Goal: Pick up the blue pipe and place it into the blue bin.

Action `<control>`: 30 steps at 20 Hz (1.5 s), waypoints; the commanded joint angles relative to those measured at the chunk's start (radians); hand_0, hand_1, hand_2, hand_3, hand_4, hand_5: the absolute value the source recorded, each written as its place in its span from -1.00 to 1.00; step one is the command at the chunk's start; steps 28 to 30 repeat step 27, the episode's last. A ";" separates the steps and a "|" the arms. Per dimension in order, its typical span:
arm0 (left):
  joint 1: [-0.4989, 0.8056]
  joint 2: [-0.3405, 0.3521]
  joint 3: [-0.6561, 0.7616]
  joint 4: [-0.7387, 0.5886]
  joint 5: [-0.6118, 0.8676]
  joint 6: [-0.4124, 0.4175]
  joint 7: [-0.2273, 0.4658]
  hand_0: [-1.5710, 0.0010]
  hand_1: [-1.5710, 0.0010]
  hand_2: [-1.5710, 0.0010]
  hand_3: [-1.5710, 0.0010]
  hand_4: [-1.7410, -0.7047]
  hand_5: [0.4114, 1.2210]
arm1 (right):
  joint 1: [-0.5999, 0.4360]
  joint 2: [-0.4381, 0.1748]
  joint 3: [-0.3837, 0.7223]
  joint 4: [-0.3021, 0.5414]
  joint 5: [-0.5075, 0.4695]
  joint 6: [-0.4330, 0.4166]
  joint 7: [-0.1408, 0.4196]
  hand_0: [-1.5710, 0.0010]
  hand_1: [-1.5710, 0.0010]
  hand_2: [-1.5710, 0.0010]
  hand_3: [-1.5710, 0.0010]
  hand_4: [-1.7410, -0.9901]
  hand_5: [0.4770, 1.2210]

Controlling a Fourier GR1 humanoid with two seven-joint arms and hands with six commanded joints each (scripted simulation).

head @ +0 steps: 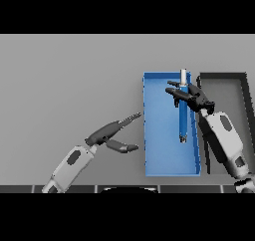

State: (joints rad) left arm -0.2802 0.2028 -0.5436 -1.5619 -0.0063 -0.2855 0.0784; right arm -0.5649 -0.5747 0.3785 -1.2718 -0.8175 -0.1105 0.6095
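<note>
Blue pipe [183,118], slender with a pale far end, over the blue bin's [162,135] right side, right hand [191,98] fingers apparently curled round it, left hand [112,135] open above the table [69,85].

No legible text, label, brand, number or sign anywhere.

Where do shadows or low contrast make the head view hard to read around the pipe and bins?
Head view: even, flat lighting, no glare. The blue pipe blends into the blue bin; only its white end stands out. The right hand covers part of it. The dark bin reads as a black rim.
</note>
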 commanded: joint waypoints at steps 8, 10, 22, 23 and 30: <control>0.021 0.006 -0.008 -0.005 -0.007 0.001 -0.006 1.00 1.00 1.00 1.00 0.64 -0.90 | -0.113 -0.163 0.380 0.045 -0.165 -0.001 -0.001 0.65 0.69 0.70 0.76 0.50 0.34; 0.000 -0.004 -0.001 0.005 -0.002 0.003 0.016 1.00 1.00 1.00 1.00 0.63 -0.90 | -0.132 -0.160 0.416 0.066 -0.107 0.019 -0.007 0.78 0.80 0.81 0.85 0.58 0.10; -0.006 -0.016 0.006 0.043 0.006 -0.005 0.004 1.00 1.00 1.00 1.00 0.58 -0.86 | -0.134 -0.150 0.444 0.098 -0.036 0.001 -0.059 0.98 0.99 0.99 0.99 0.62 -0.47; -0.002 -0.016 0.005 0.043 0.006 -0.007 -0.011 1.00 1.00 1.00 1.00 0.58 -0.87 | -0.135 -0.147 0.443 0.106 -0.038 0.014 -0.067 0.99 0.99 0.99 0.99 0.63 -0.48; 0.002 -0.018 0.003 0.072 -0.011 -0.003 -0.045 1.00 1.00 1.00 1.00 0.58 -0.86 | -0.136 -0.139 0.437 0.121 -0.045 0.035 -0.094 0.99 0.99 0.99 0.99 0.63 -0.46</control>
